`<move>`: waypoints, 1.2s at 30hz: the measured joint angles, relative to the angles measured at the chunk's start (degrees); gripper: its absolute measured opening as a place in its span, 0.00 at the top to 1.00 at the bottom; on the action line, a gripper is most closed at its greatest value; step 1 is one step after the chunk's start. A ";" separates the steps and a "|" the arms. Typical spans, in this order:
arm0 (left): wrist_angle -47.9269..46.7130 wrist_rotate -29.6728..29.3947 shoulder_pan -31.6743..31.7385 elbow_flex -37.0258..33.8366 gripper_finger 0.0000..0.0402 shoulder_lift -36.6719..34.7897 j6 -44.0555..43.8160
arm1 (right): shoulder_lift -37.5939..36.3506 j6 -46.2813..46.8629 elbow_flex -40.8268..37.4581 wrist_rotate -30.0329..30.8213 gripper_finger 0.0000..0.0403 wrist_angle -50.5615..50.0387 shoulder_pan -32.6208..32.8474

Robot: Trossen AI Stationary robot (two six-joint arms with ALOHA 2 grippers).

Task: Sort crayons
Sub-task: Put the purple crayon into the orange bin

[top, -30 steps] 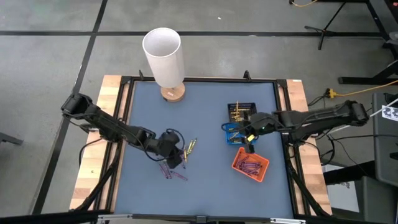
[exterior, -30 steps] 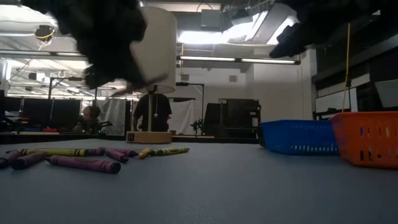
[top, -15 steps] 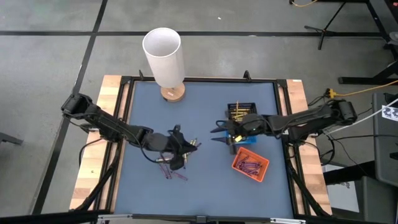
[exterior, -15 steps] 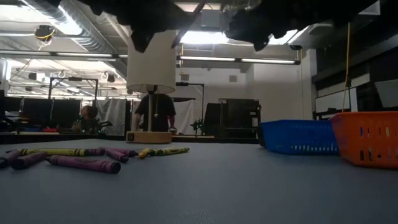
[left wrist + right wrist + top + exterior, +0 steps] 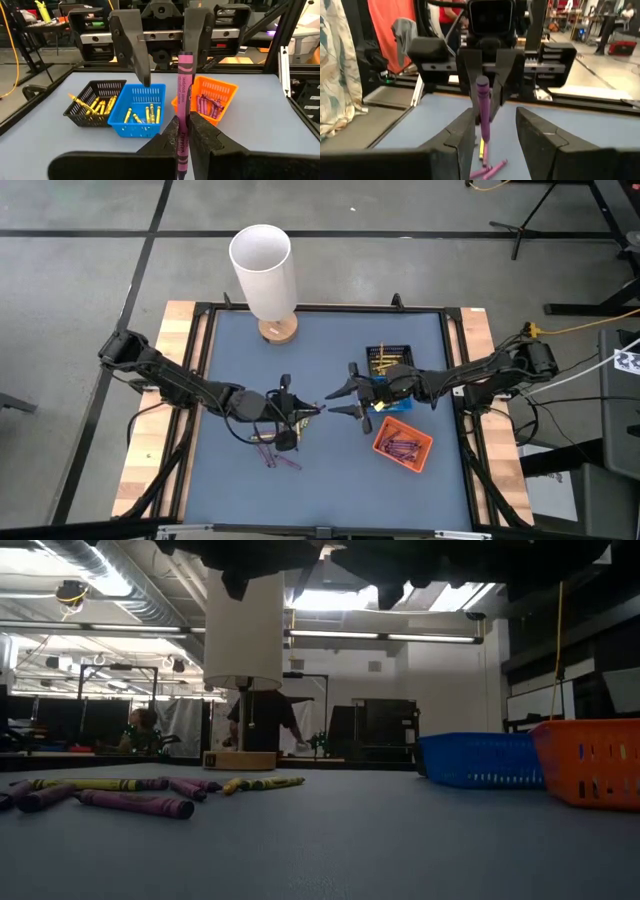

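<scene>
Near the middle of the blue table point(image 5: 330, 340), a purple crayon point(image 5: 183, 105) is pinched in the closed left gripper point(image 5: 300, 411), its long axis upright in front of the right gripper point(image 5: 348, 391), whose fingers point(image 5: 131, 47) are partly open just short of it. Bare table is left in front and toward the lamp point(image 5: 266, 277). The black tray point(image 5: 390, 357), blue tray point(image 5: 385, 398) and orange tray point(image 5: 403, 444) are clustered toward the right edge; loose crayons point(image 5: 120, 795) lie left of centre.
</scene>
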 joint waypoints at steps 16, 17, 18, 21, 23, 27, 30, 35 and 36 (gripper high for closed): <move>2.85 0.15 1.68 0.00 0.98 -0.02 0.04 | 5.14 0.01 3.84 -3.58 0.65 7.67 -0.07; 2.86 0.35 1.77 0.00 0.98 -0.02 0.04 | 5.44 0.02 4.22 -3.58 0.65 7.48 -0.07; 2.86 0.39 1.81 0.00 0.98 -0.02 0.04 | 5.69 0.01 4.55 -3.58 0.65 7.07 -0.07; 2.78 0.42 1.77 0.00 0.98 -0.02 0.04 | 6.22 0.01 5.05 -3.58 0.65 6.90 -0.07; 2.78 0.48 1.75 0.00 0.98 -0.02 0.02 | 6.22 0.01 5.05 -3.60 0.65 6.23 -0.07; 2.63 0.60 1.75 0.00 0.98 -0.02 0.02 | 6.22 0.02 5.05 -3.58 0.71 5.09 -0.07; 2.62 0.61 1.75 0.00 0.98 -0.02 0.02 | 6.22 0.01 5.05 -3.56 0.78 4.35 -0.07; 2.59 0.81 1.70 0.00 0.98 -0.02 -0.02 | 6.22 0.00 5.05 -3.45 0.92 4.14 -0.09; 2.56 0.81 1.70 0.00 0.98 -0.02 -0.11 | 6.22 -0.02 5.05 -3.45 0.94 4.12 -0.09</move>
